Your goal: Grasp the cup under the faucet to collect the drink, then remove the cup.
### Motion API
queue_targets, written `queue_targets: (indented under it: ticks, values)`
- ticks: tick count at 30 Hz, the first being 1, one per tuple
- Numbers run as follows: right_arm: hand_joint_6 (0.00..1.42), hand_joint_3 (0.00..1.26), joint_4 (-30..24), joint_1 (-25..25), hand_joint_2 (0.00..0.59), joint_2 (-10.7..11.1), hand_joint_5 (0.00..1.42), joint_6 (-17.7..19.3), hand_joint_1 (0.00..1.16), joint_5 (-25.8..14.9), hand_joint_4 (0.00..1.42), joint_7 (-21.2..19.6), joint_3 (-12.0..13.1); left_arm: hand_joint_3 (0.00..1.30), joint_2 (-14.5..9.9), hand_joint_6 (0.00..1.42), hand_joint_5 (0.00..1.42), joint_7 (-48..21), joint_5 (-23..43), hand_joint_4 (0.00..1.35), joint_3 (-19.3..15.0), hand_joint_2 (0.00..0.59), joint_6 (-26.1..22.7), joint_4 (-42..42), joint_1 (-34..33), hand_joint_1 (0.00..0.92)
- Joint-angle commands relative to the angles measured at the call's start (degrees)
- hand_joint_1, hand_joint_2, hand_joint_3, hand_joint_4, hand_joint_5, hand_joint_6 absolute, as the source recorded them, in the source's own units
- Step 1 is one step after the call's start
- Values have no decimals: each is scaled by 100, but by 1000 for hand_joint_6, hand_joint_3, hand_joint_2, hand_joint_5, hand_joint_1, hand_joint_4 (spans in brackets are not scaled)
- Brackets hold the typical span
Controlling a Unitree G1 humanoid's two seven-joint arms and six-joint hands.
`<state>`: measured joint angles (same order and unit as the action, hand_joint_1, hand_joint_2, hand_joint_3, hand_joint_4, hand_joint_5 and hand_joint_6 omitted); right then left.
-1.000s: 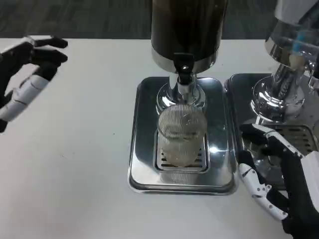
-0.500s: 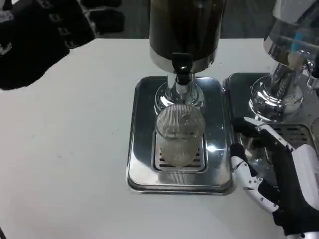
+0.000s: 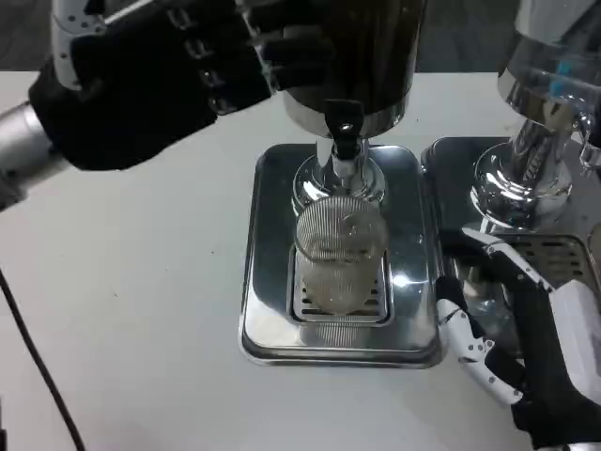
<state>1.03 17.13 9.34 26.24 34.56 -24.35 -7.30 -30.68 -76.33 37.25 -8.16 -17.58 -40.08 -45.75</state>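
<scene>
A clear ribbed cup stands upright on the grate of a shiny drip tray, directly under the black faucet of a dark drink dispenser. My left hand is raised high at the upper left, palm dark, fingers stretched toward the dispenser body and holding nothing. My right hand hovers low at the right of the tray, fingers apart, a short gap away from the cup.
A second dispenser with its own metal tray stands at the right, close behind my right hand. A black cable runs along the lower left of the white table.
My left hand has swung up from the far left to the dispenser's left side. My right hand has edged a little closer to the tray. The cup has not moved.
</scene>
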Motion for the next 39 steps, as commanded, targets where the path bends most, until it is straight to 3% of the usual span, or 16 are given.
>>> queue_targets:
  ticks: [1, 11, 30, 39]
  values:
    - [382, 361, 82, -34, 441, -58, 356, 37, 366, -22, 376, -124, -24, 246, 293, 76, 193, 216, -338, 155, -28, 115, 269, 16, -50, 0]
    - [368, 361, 13, 103, 438, -105, 356, 21, 360, 8, 376, -215, -26, 252, 720, 85, 206, 651, -753, 180, -104, 112, 979, 76, 65, 0]
    - [360, 361, -8, 186, 438, -153, 356, 12, 357, 7, 376, -275, -30, 255, 825, 85, 212, 557, -1529, 178, 167, 111, 1558, -589, 41, 0]
    - [359, 361, -16, 200, 443, -150, 356, 18, 349, -25, 376, -242, -10, 224, 806, 99, 216, 611, -1869, 184, 291, 111, 2246, -597, 200, 0]
